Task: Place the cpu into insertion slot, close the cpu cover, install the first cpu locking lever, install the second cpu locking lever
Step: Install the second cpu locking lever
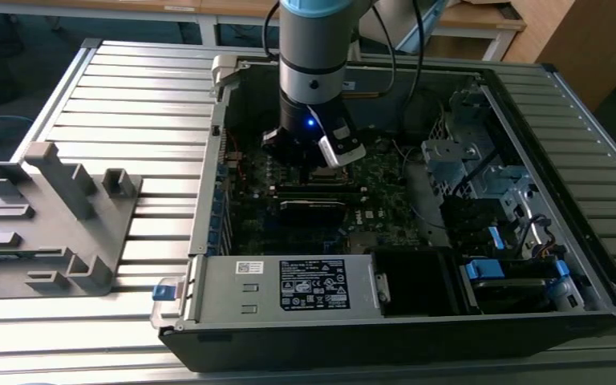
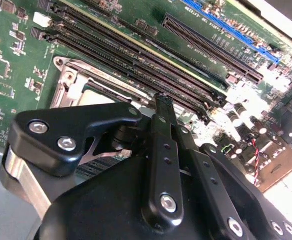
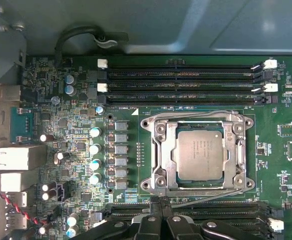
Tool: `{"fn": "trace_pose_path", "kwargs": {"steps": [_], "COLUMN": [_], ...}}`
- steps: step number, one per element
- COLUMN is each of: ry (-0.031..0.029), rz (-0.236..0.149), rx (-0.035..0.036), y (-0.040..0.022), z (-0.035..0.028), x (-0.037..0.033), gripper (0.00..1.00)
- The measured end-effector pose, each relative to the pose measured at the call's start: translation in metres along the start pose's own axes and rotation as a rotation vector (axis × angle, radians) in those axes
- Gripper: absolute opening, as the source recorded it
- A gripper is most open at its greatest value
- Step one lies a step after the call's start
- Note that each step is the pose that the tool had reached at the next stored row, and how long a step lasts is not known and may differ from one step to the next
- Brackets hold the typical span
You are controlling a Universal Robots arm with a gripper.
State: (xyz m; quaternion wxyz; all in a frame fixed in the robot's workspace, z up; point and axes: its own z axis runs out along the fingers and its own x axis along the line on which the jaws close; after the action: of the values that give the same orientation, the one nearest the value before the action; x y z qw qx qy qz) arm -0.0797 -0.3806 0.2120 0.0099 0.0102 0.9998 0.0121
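**CPU seated in its socket, cover down, levers unclear**

Exterior view: the cpu itself is too small to pick out here. The arm reaches down into the open computer case (image 1: 565, 265), which lies on the slatted tabletop (image 1: 126, 88), with the end effector (image 1: 310, 164) low over the motherboard (image 1: 378, 204).

Second wrist view: the end effector (image 2: 161, 102) has its fingers pressed together with nothing between them, their tips just above the socket's edge. Its body hides most of the socket.

First wrist view: the cpu (image 3: 200, 152) lies flat in the socket, framed by the cpu cover (image 3: 162, 150), which appears lowered around it. Placement looks done and the cover closed. Whether either locking lever is latched cannot be told; the finger tips are just beyond the socket's near edge.
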Motion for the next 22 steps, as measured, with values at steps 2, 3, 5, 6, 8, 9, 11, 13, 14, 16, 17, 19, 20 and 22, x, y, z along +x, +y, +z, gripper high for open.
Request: {"fn": "trace_pose_path", "kwargs": {"steps": [2,3,5,6,8,9,11,13,14,16,17,19,20,22], "ry": [-0.0002,-0.0002,-0.0001,-0.0001,0.0000,0.0000,0.0001,0.0001,0.0000,0.0004,0.0005,0.0006,0.0008,0.0010], "rz": [0.000,0.000,0.000,0.000,0.000,0.000,0.000,0.000,0.000,0.000,0.000,0.001,0.001,0.001], "rx": [-0.0003,-0.0002,-0.0002,-0.0001,-0.0001,0.0000,-0.0006,-0.0032,-0.0041,-0.0096,-0.0165,-0.0317,-0.0388,-0.0465], "y": [0.0000,0.0000,-0.0001,-0.0001,-0.0002,-0.0002,-0.0003,-0.0004,-0.0003,-0.0005,-0.0004,-0.0004,-0.0004,-0.0005], "z": [0.0006,0.0011,0.0024,0.0032,0.0049,0.0058,0.0075,0.0087,0.0096,0.0105,0.0107,0.0110,0.0110,0.0116], "x": [0.0007,0.0013,0.0023,0.0029,0.0039,0.0043,0.0051,0.0055,0.0057,0.0063,0.0064,0.0065,0.0065,0.0067], "gripper": [0.11,0.11,0.11,0.11,0.11,0.11,0.11,0.11,0.11,0.11,0.11,0.11,0.11,0.11]}}
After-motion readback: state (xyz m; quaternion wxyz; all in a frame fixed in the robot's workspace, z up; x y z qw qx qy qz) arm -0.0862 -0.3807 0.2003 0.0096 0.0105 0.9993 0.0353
